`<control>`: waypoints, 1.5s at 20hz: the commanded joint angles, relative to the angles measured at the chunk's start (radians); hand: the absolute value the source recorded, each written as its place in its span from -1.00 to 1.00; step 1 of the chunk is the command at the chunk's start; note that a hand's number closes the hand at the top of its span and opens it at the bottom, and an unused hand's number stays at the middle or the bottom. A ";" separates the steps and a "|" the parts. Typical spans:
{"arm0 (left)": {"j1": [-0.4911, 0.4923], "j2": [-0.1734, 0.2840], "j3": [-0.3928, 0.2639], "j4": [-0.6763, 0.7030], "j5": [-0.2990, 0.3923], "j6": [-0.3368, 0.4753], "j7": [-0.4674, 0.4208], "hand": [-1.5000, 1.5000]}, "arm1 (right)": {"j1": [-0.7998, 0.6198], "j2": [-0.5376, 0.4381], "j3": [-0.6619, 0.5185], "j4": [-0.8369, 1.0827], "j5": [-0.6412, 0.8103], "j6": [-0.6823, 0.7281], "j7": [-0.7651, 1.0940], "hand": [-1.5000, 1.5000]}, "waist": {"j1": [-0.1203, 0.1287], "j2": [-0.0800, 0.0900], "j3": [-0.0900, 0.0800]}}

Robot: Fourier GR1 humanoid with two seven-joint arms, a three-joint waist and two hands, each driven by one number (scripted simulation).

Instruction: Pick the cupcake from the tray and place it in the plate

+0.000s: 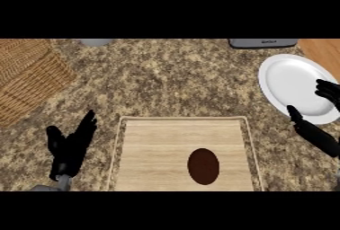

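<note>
R hand [317,130] sits at the right edge, over the plate's [292,85] lower right rim. Thumb points up-left onto the white, fingers [328,91] curl in from the frame edge higher up, gap between them wide, nothing held. Most of the hand is cut off by the frame edge.

L hand [69,143] at lower left, fingers straight and up, a bit spread, resting on bare counter [172,76] just left of the tray [182,120]. Not touching the tray edge, narrow strip of counter between.

Cupcake [203,166] is in the tray, dark brown oval seen from above, right of centre and toward the near end. Wood clear all round it; closest edge is the right rim, still some room there. Well apart from both hands.

Tray: pale wood, raised light rim, near end runs out of view at the bottom.

Plate: white, round, nothing in it, upper right. Its right side reaches the frame edge. Counter gap between plate and the tray's far right corner.

Wicker basket [30,76] at upper left, well apart from the tray. Grey appliance [262,43] at top right, only partly shown, near the plate's top. Wide open counter betw basket, tray and plate.
</note>
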 commanded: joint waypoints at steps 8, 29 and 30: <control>0.009 -0.040 -0.004 0.011 -0.016 -0.048 -0.003 0.00 | 0.370 -0.054 0.133 -0.381 0.277 -0.004 0.185 -1.00 | 0.041 0.010 0.001; -0.005 -0.063 0.023 -0.017 -0.050 -0.074 0.049 0.00 | -0.014 -0.004 0.587 -0.417 0.751 0.448 1.078 -1.00 | 0.055 0.011 0.003; 0.017 -0.072 0.001 -0.094 -0.058 -0.042 0.109 0.00 | 0.010 0.002 0.587 -0.471 0.753 0.471 1.120 -1.00 | 0.053 0.010 0.003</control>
